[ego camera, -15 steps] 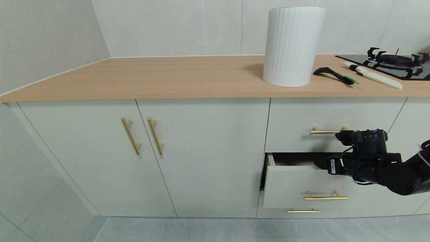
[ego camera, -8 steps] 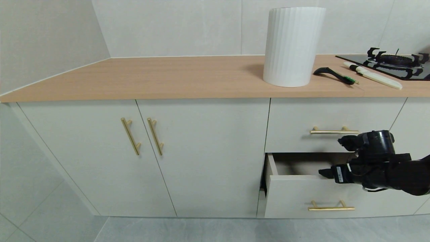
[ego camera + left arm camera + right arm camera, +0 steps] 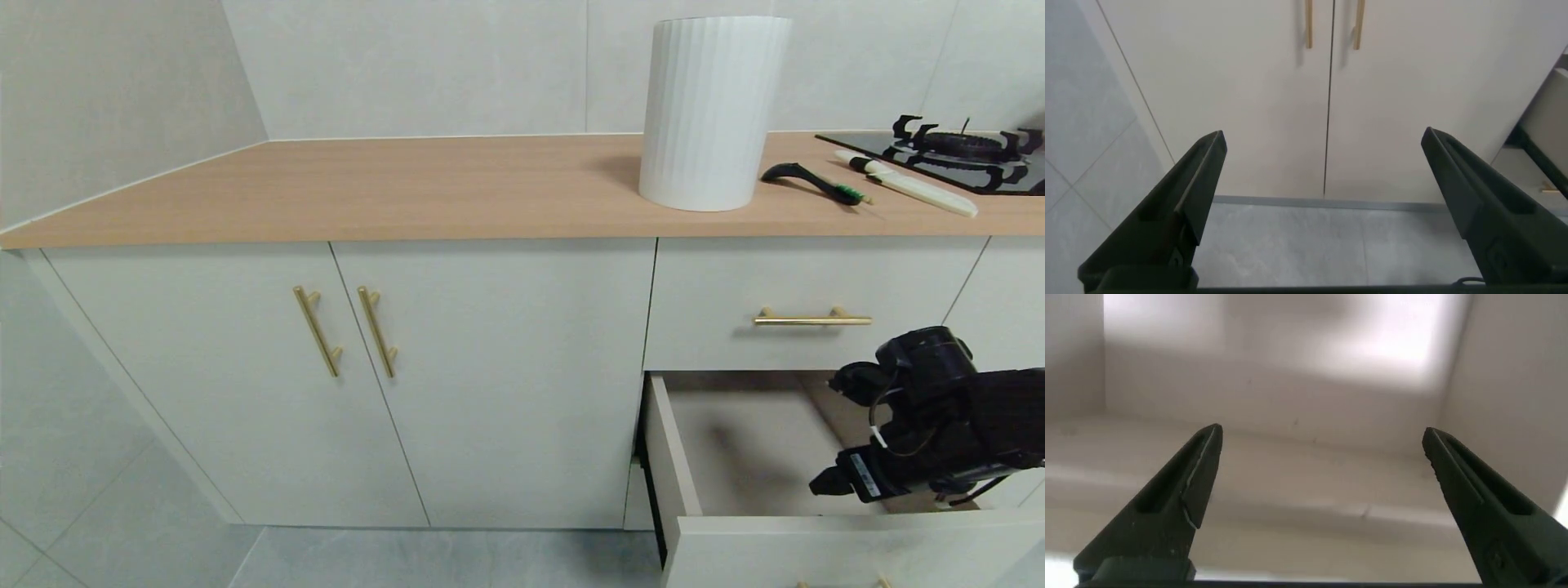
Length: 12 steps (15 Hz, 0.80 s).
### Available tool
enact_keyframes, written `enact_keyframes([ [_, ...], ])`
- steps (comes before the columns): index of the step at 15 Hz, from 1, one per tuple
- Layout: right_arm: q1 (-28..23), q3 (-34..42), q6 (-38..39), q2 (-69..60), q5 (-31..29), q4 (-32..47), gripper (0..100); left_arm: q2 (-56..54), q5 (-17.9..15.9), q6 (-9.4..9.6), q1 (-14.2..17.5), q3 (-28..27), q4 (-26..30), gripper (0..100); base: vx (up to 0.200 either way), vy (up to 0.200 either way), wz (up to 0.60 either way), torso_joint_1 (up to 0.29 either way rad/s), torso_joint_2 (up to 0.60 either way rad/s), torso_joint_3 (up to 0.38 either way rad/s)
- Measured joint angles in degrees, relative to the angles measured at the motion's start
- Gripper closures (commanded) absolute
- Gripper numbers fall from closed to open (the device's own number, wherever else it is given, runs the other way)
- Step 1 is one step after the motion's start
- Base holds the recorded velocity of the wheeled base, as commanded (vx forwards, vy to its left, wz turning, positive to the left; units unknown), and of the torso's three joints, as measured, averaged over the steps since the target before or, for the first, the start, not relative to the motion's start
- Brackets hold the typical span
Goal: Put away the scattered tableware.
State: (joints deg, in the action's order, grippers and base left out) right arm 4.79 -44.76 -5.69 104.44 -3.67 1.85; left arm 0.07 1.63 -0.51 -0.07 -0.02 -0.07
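Apparently right tool [image 3: 824, 483] overhangs drawer [image 3: 679, 457] front

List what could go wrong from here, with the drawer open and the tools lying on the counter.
1. The right gripper, jaws open, sits low in the drawer near its front panel; lifting out carelessly could catch that panel.
2. The knife and black-handled tool lie flat beside the tall white container; a reach might knock it, or the thin knife might slip from the jaws.
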Motion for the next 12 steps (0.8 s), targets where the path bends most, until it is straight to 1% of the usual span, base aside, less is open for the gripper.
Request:
enact_keyframes([
  [4,0.3,-1.3,-2.9,-1.5,-0.1,11.3,0,0.0,0.0,-0.02,0.0,0.0,0.0,0,0.000,0.000,0.00,0.000,0.00,0.000],
  [7,1.5,-1.7,-3.9,-2.0,-0.6,14.7,0,0.0,0.0,-0.02,0.0,0.0,0.0,0,0.000,0.000,0.00,0.000,0.00,0.000],
  [10,1.9,-1.8,-3.8,-3.7,-0.5,14.9,0,0.0,0.0,-0.04,0.0,0.0,0.0,0,0.000,0.000,0.00,0.000,0.00,0.000],
  [11,1.9,-2.0,-3.8,-4.6,-0.5,16.0,0,0.0,0.0,-0.04,0.0,0.0,0.0,0,0.000,0.000,0.00,0.000,0.00,0.000],
  [12,2.1,-2.2,-3.9,-5.9,-0.4,18.9,0,0.0,0.0,-0.02,0.0,0.0,0.0,0,0.000,0.000,0.00,0.000,0.00,0.000],
])
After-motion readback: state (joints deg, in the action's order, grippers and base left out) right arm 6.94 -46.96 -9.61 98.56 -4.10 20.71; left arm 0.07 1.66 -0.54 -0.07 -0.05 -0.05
